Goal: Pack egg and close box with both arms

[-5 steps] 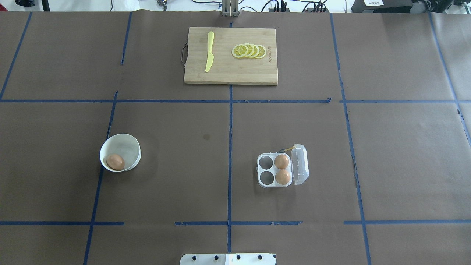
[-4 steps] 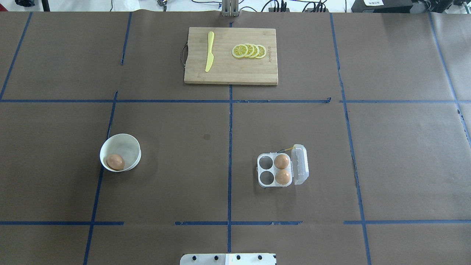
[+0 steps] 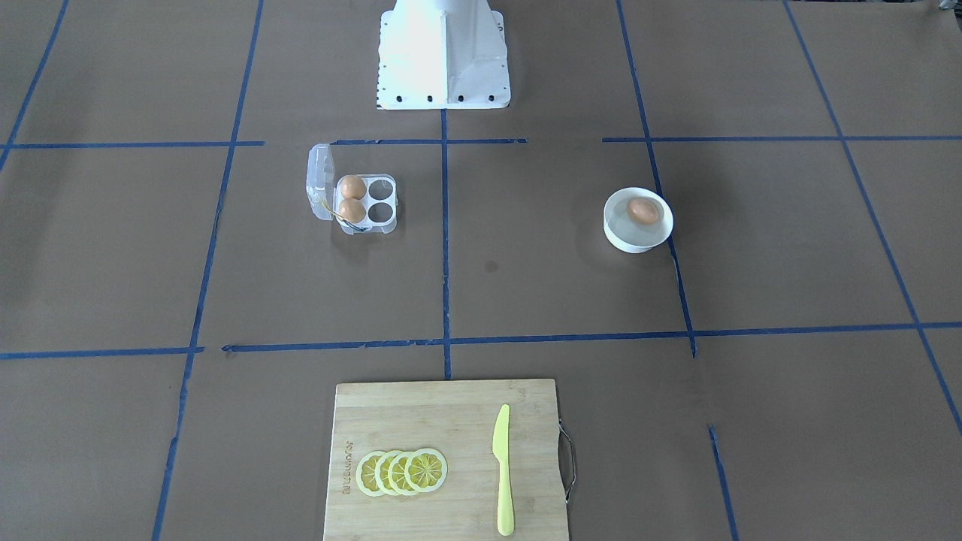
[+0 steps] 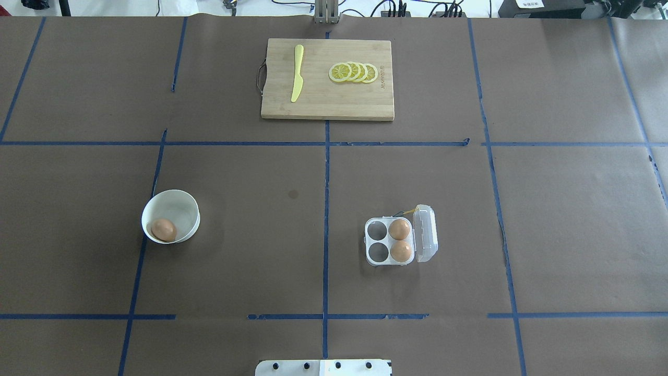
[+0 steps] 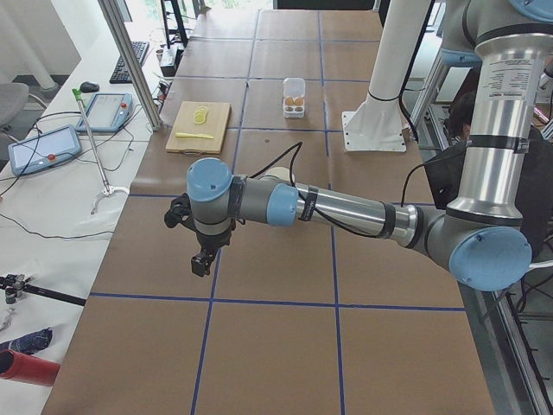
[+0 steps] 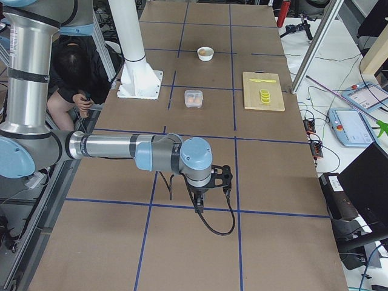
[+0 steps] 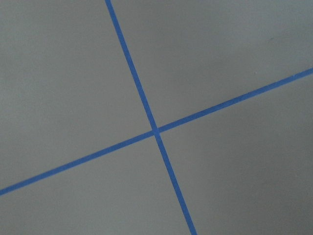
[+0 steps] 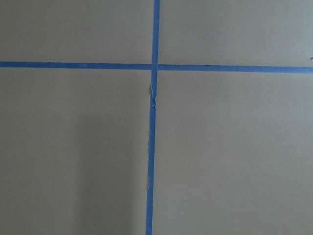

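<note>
One orange-brown egg [image 4: 164, 228] lies in a white bowl [image 4: 180, 206] on the left of the table. The clear box [image 4: 368, 241] stands right of centre with its lid [image 4: 425, 233] open to the right. Two eggs [image 4: 400, 228] fill its right cups and the two left cups are empty. Neither arm shows in the overhead or front views. My left gripper [image 5: 200, 259] hangs over the table's left end, far from the bowl. My right gripper [image 6: 200, 203] hangs over the right end, far from the box [image 6: 193, 98]. I cannot tell whether either is open or shut.
A wooden cutting board [image 4: 334, 102] with a yellow knife [image 4: 297, 73] and lemon slices [image 4: 354, 72] lies at the far middle. The white pedestal base [image 3: 443, 60] stands at the robot's edge. Blue tape lines cross the brown table cover.
</note>
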Tool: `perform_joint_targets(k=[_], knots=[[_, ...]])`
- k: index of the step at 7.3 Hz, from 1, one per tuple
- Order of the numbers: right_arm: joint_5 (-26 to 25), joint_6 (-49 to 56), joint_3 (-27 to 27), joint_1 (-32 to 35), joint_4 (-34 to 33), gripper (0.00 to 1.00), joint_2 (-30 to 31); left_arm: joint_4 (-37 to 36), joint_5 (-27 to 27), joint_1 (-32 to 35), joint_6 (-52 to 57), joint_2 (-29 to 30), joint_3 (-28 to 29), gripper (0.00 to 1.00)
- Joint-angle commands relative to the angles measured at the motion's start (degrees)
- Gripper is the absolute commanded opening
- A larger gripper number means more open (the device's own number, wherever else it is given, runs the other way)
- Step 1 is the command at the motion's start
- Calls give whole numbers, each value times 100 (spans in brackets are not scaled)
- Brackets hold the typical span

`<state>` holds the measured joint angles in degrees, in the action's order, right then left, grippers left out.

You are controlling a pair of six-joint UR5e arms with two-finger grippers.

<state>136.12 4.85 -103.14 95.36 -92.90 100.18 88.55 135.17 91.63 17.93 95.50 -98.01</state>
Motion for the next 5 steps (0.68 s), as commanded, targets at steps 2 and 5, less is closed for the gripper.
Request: perform_joint_targets(k=[2,5], knots=[[20,7,-13,-9,79,100,-33,101,53,-609,-609,442,-288,100],[38,-1,57,-9,70,100,-201,154,-17,-1532,-3498,408,-1200,100]])
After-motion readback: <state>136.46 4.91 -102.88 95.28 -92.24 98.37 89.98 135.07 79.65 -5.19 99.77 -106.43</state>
